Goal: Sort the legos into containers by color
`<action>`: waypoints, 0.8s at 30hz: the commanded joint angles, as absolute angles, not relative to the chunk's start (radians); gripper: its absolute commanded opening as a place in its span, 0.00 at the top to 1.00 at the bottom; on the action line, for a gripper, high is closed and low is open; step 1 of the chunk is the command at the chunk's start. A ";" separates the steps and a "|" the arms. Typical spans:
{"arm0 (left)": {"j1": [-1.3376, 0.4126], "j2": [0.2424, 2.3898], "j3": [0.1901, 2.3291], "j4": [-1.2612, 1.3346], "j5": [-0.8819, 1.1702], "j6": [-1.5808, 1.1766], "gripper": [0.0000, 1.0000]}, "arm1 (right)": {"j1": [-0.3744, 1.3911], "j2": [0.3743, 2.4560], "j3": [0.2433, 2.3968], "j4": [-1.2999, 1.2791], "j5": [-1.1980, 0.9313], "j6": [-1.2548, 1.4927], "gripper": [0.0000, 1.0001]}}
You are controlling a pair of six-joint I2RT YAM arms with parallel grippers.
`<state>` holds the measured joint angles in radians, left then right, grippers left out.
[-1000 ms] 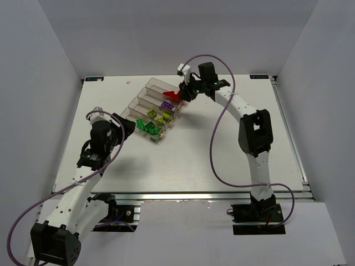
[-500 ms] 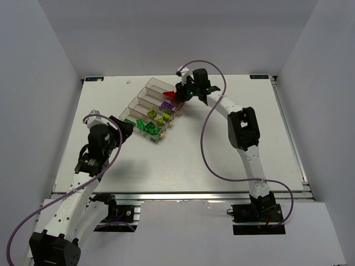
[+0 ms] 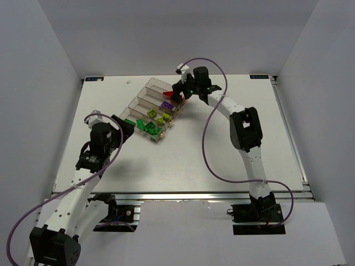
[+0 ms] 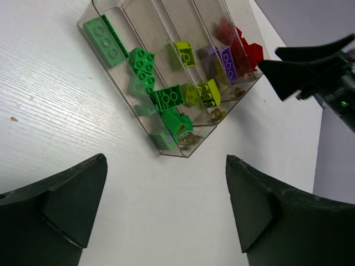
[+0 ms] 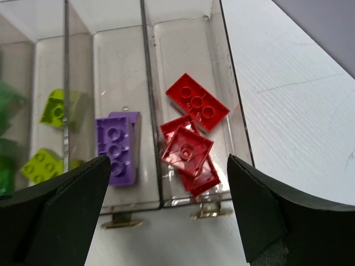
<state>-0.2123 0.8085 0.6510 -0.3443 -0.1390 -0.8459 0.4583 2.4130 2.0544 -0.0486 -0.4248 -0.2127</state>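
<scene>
Four joined clear bins [image 3: 155, 86] sit on the table [image 3: 194, 155] left of its centre. Each long axis slants from far-left to near-right. Red bricks [image 5: 188, 147] lie in the farthest bin, then purple bricks [image 5: 116, 147], lime bricks [image 5: 55, 108], and green bricks [image 4: 166, 98] in the nearest. The red ones overlap, so their count is unclear, and reflections double the green ones. The right gripper [image 5: 168, 160] hangs over the red bin's end, fingers spread wide and empty. The left gripper [image 4: 165, 166], on the near side of the green bin, also gapes empty.

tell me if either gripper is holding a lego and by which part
Nothing is held: the right gripper is open over the red legos in their bin, the left gripper open and empty.
</scene>
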 commanded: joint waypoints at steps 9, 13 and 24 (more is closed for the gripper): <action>-0.213 0.819 0.742 -0.281 -0.126 -0.744 0.02 | 0.336 1.976 1.925 -0.322 -0.641 -0.023 0.11; -0.215 0.851 0.772 -0.223 -0.019 -0.693 0.02 | 0.276 1.836 1.832 -0.356 -0.586 0.078 0.11; -0.215 0.871 0.830 -0.180 0.115 -0.640 0.02 | 0.229 1.592 1.654 -0.600 -0.152 0.032 0.11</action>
